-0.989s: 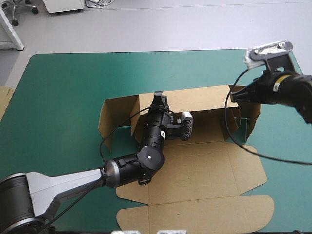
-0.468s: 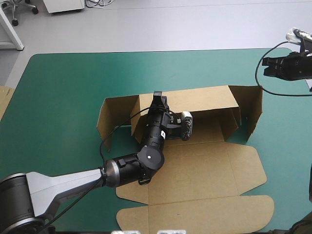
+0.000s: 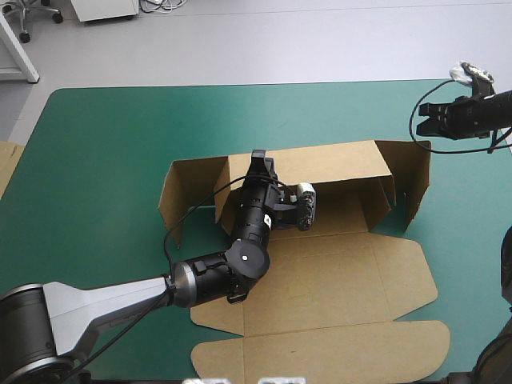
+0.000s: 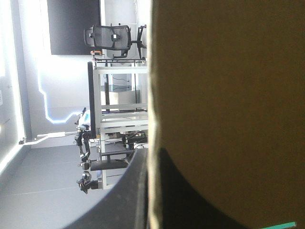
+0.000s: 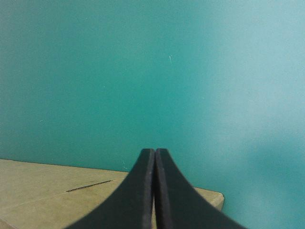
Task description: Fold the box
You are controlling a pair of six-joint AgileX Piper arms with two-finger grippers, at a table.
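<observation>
- The box [image 3: 320, 272], a cut sheet of brown board, lies right of the middle on the table's teal-green cover [image 3: 120, 144].
- Its long far wall [image 3: 320, 164] stands upright. So do the left end flap [image 3: 170, 200] and the right end flap [image 3: 412, 180].
- The lid [image 3: 320, 352] and the side flaps beside it lie flat on the cover, toward the near edge.
- My left arm reaches in from the near left, across the box floor, to the left part of the far wall.
- My left gripper [image 3: 258, 158] is clenched on the top edge of that wall.
- In my left wrist view the board [image 4: 228, 95] passes edge-on between my two black fingers, one on each face (barely any gap shows).
- My right gripper [image 3: 422, 126] hangs raised over the far right of the table, just beyond the right end flap. It is apart from the flap, as far as the high view lets me judge.
- Its black fingers [image 5: 143, 191] are pressed together into one pointed arch and grasp nothing.
- Past them lies bare cover, with an edge of brown board [image 5: 47, 191] showing under them.
- A strip of more brown board [image 3: 6, 164] shows at the table's left edge, well apart from the box.
</observation>
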